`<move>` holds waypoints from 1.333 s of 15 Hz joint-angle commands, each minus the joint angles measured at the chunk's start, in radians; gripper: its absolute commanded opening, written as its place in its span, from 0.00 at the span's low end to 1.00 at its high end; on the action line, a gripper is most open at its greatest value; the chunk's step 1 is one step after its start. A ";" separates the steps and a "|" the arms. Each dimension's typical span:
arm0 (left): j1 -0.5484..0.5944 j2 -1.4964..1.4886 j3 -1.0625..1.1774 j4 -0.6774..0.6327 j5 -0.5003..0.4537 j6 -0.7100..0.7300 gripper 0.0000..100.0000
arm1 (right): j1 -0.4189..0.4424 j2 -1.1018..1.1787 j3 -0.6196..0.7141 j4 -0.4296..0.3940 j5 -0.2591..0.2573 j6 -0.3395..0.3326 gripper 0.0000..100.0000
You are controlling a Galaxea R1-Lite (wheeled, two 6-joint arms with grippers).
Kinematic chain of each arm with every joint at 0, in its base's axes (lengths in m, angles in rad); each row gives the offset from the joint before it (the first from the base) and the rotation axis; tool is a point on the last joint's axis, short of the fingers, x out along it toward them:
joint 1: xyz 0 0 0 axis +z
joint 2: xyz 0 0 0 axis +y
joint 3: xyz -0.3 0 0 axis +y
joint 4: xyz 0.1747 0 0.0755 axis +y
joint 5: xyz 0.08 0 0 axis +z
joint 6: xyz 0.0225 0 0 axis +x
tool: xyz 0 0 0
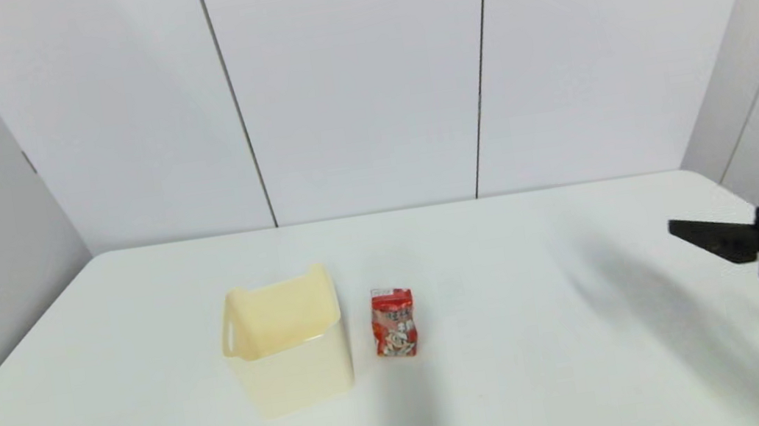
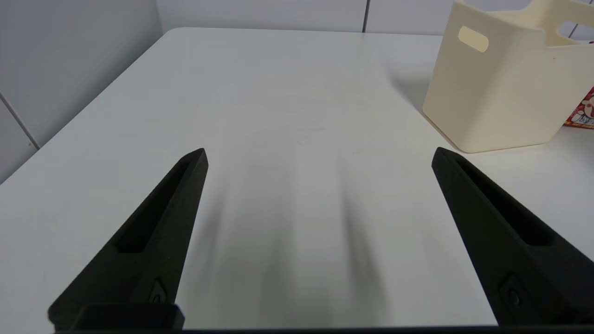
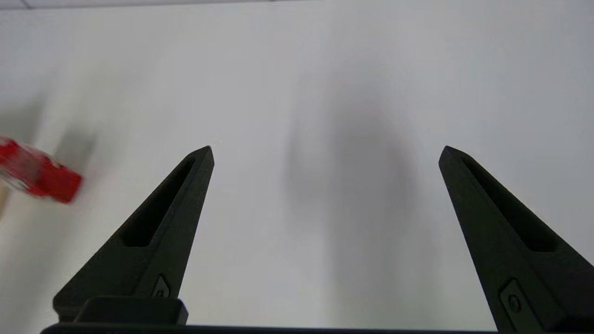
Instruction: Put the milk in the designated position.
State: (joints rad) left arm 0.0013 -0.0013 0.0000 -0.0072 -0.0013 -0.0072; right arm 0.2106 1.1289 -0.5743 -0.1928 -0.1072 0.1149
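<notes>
The milk [image 1: 394, 322] is a small red carton with cartoon print, standing upright on the white table just right of a cream bin. A sliver of it shows in the left wrist view [image 2: 582, 111] and a blurred red shape in the right wrist view [image 3: 37, 171]. My right gripper [image 1: 679, 230] hangs above the table's right side, far from the milk, open with bare tabletop between its fingers [image 3: 195, 185]. My left gripper [image 2: 320, 157] is out of the head view; it is open over the table's left part, empty. The designated position has no mark of its own.
A cream plastic bin [image 1: 287, 339] with handle slots stands left of the milk, also in the left wrist view [image 2: 501, 88]. Grey wall panels close off the table's far edge. The white tabletop [image 1: 557, 366] stretches between the milk and the right gripper.
</notes>
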 commanded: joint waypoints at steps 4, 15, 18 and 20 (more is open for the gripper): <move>0.000 0.001 0.000 0.000 0.000 0.000 1.00 | -0.198 -0.656 0.418 0.026 0.026 -0.115 1.00; 0.000 0.001 0.000 0.000 0.000 0.000 1.00 | -0.215 -1.129 0.574 0.207 0.103 -0.031 1.00; 0.000 0.001 0.000 0.000 0.000 0.000 1.00 | -0.215 -1.129 0.574 0.204 0.075 0.057 1.00; 0.000 0.001 0.000 0.000 0.000 0.000 1.00 | -0.215 -1.129 0.574 0.205 0.070 0.074 1.00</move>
State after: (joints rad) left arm 0.0013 -0.0013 0.0000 -0.0072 -0.0017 -0.0072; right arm -0.0038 0.0100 -0.0004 0.0123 -0.0349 0.1847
